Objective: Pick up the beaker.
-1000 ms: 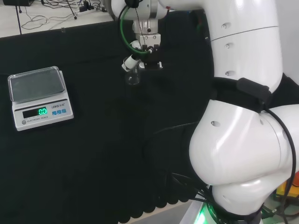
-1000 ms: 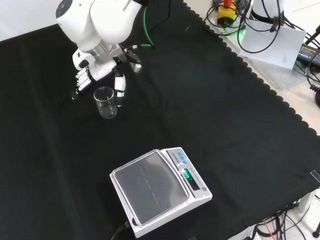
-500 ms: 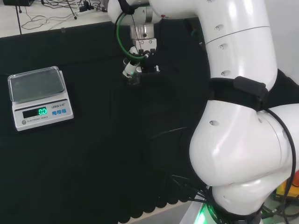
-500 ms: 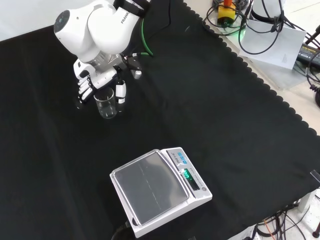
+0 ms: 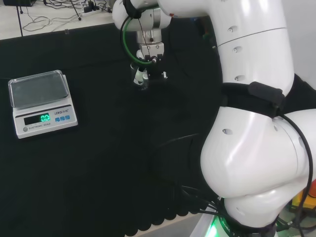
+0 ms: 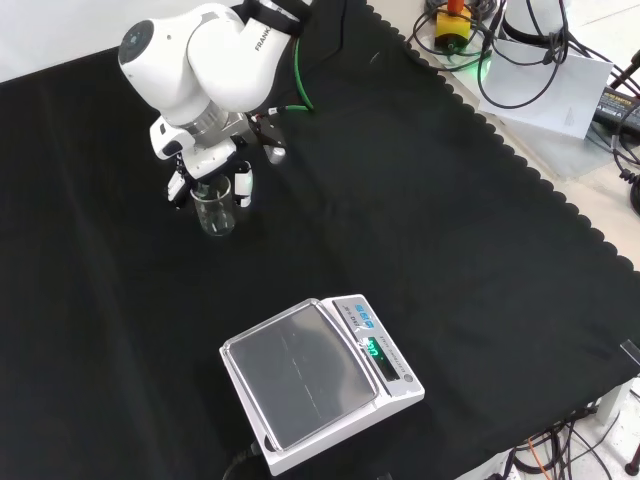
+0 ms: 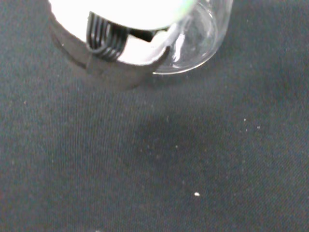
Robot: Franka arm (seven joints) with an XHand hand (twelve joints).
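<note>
Clear glass beaker (image 5: 142, 83), head view: upright on the bench (image 5: 98, 168), toward its far edge, well apart from the scale (image 5: 42, 102); hand (image 5: 141, 73) directly over it.

Front view: beaker (image 6: 213, 207) between fingers (image 6: 178, 187) and thumb, hand (image 6: 212, 168) part-closed around it; contact unclear.

Wrist view: beaker (image 7: 198, 36) beside palm (image 7: 120, 34). Likely light, slippery, fragile; best gripped mid-wall.

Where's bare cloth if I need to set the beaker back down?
Front view: wide bare cloth right of the beaker, and between it and the scale. Crowded only at the beaker, where the hand closes in.
</note>
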